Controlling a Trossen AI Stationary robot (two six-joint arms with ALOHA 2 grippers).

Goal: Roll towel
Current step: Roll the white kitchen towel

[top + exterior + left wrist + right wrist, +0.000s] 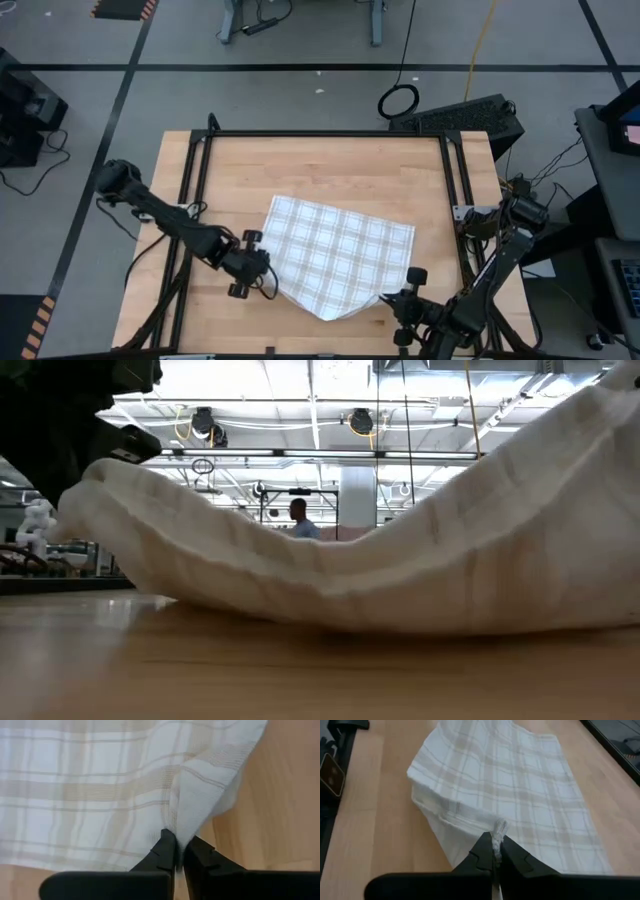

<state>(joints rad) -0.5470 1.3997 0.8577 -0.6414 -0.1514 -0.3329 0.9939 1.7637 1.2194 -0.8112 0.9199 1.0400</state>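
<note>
1. Wooden table top [330, 165] fills the centre of the high view, framed by dark rails, with grey floor and cabling around it; a person stands far off in the room in the low view.
2. Towel [340, 255] lies at lower centre of the high view, partly folded, its lower edge drawn to a point and its two near corners lifted off the wood.
3. Left gripper [262, 266] sits at the towel's left edge, fingers pinched together on a fold of cloth [176, 845].
4. Right gripper [388, 298] sits at the lower right corner, fingers likewise closed on a small tuft of hem [496, 840].
5. Handling judgement: thin, light, limp cloth; it sags between the two holds and will not keep a shape unaided. Edge or corner pinches look right; such small bites could slip under tension.
6. Not determinable: the small tag; how many layers each pinch takes; the towel's underside. The low view is partly blocked by draped cloth, with the right gripper out of frame.
</note>
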